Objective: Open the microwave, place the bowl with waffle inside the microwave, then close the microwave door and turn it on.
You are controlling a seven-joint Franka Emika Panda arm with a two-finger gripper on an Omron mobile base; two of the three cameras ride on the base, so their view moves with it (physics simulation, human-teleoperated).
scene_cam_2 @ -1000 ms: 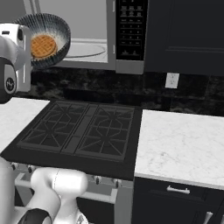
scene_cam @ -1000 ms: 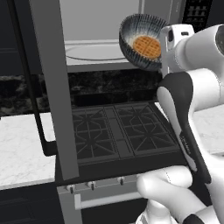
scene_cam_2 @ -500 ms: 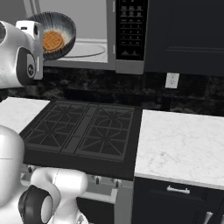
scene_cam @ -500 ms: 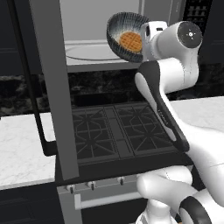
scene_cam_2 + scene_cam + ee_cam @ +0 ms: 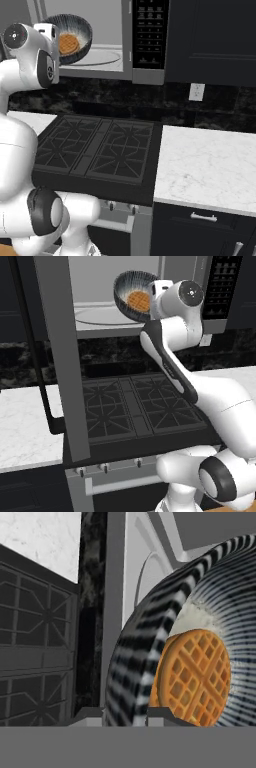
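- We see the bowl [image 5: 131, 295] at the top centre of the left base view, tipped on its side with its mouth facing the cameras, in front of the open microwave [image 5: 117, 293] cavity.
- The waffle [image 5: 138, 301] sits inside the bowl against its inner wall; in the hand view it fills the lower right.
- Our gripper [image 5: 125, 714] is clamped tight on the bowl's rim, its two tips at the bottom centre of the hand view either side of the wall.
- The microwave door [image 5: 62, 351] stands swung open at the left of the left base view, its handle [image 5: 35, 351] towards the left edge.
- The stove [image 5: 100, 147] lies below, at centre left of the right base view.
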